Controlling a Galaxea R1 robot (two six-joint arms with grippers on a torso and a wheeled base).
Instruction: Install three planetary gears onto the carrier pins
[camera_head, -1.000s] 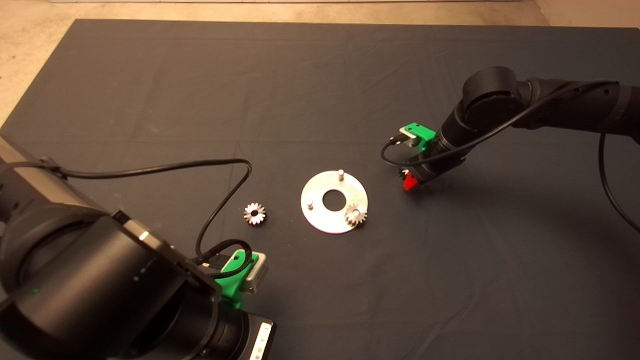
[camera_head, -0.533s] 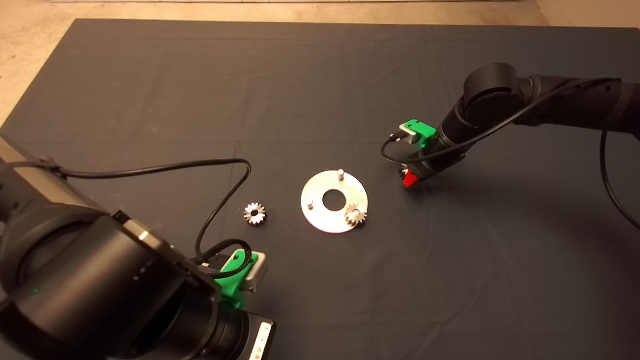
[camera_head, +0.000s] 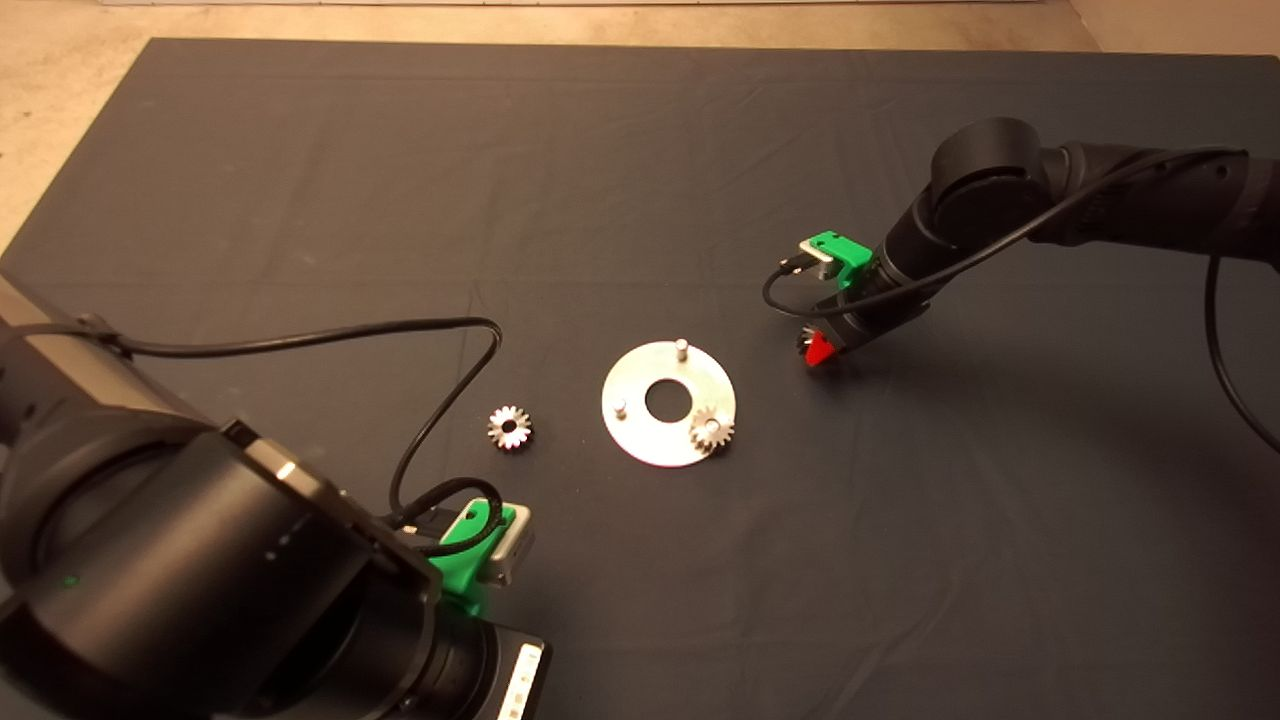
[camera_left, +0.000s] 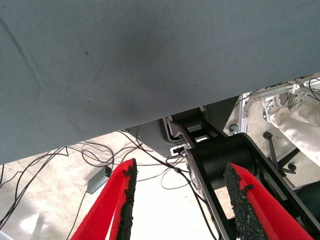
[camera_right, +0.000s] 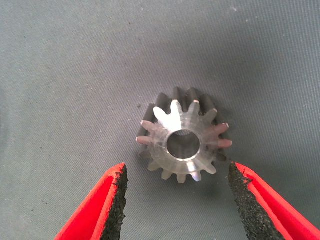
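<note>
Right gripper (camera_right: 175, 200) open over a gear (camera_right: 183, 140) right of the disc (camera_head: 640, 438); bare mat (camera_head: 640, 150) all around. Left gripper (camera_left: 180, 200) open, parked lower left.

dark mat (camera_head: 400, 150), tan floor (camera_head: 60, 100), floor cables (camera_left: 75, 155)

Wide bare mat (camera_head: 560, 180) across the far half, also along the near right. Mid-mat, carrier disc (camera_head: 668, 403) lying flat, with two bare pins (camera_head: 680, 348) standing up and one mounted gear (camera_head: 711, 430) at its near right edge. Loose gear (camera_head: 510, 427) just left of the disc, clear mat all round it. Right gripper (camera_head: 818, 348) low over the mat right of the disc, fingers (camera_right: 107, 210) spread, third gear (camera_right: 183, 141) between them with a gap either side. Left gripper (camera_left: 180, 200) parked at the near left corner, fingers apart, its cable (camera_head: 440, 400) looping near the loose gear.
</note>
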